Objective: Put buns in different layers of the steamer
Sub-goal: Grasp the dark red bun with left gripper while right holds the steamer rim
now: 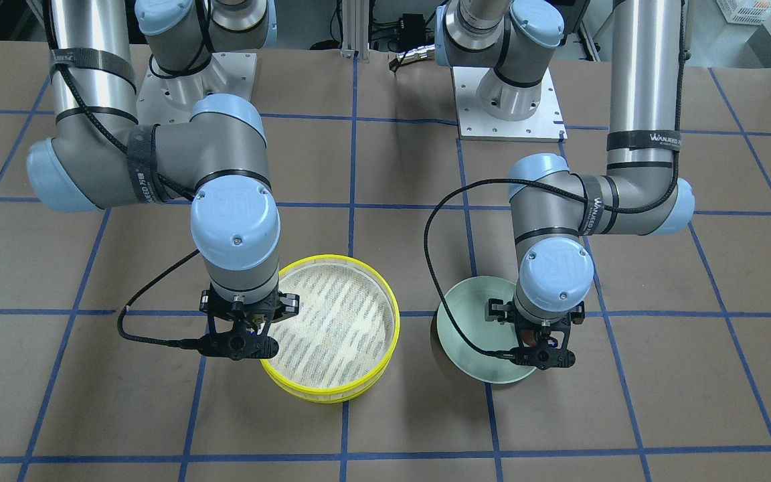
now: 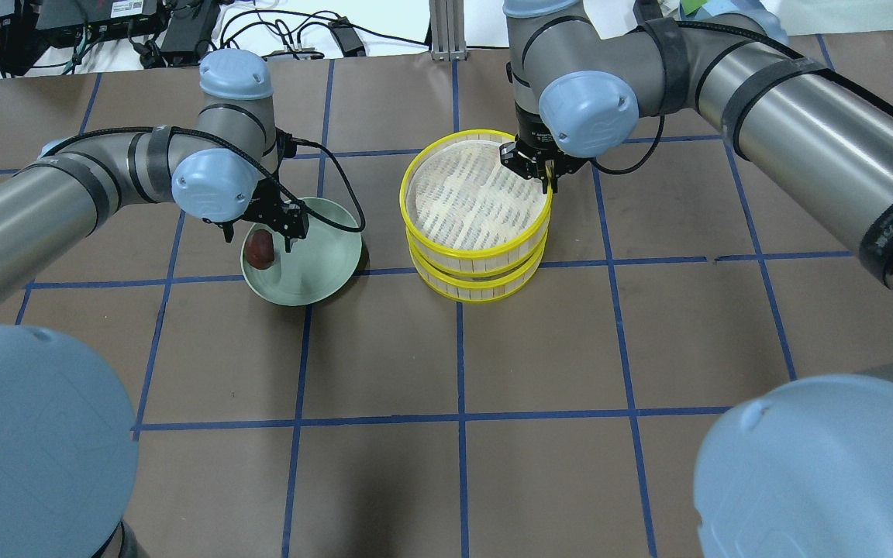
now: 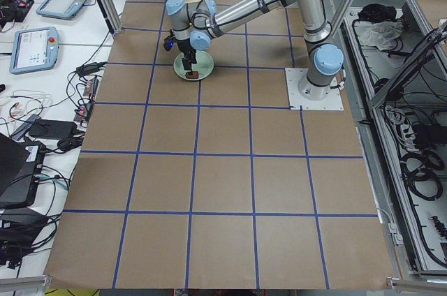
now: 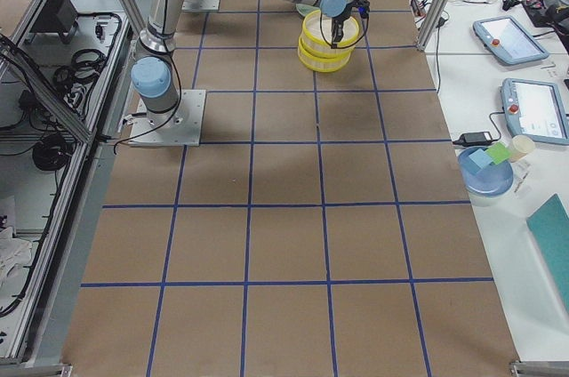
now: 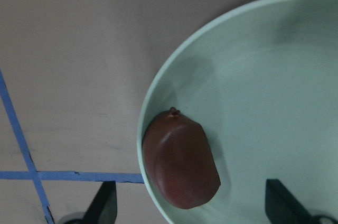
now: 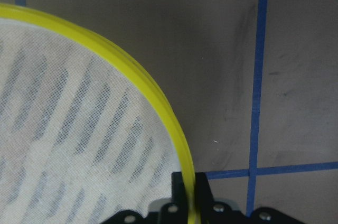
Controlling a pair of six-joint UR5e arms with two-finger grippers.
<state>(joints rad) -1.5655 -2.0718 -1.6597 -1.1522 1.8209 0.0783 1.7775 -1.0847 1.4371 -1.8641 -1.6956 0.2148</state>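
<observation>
The dark reddish-brown bun (image 5: 182,163) lies at the edge of the pale green plate (image 2: 322,263). My left gripper (image 2: 259,239) hangs open just above it, one finger on either side (image 5: 193,203); the bun also shows under it in the front view (image 1: 527,337). The steamer (image 2: 477,246) is a stack of yellow-rimmed trays whose top mesh floor (image 1: 332,321) is bare. My right gripper (image 2: 549,180) is shut on the top tray's rim (image 6: 158,102), one finger inside and one outside (image 6: 188,192). The pale cream bun is out of view.
The brown table (image 2: 539,356) is marked with blue tape squares. The plate stands about a third of a plate-width to the left of the steamer in the overhead view. Tablets and a blue bowl (image 4: 484,172) lie on the side bench beyond the table's edge.
</observation>
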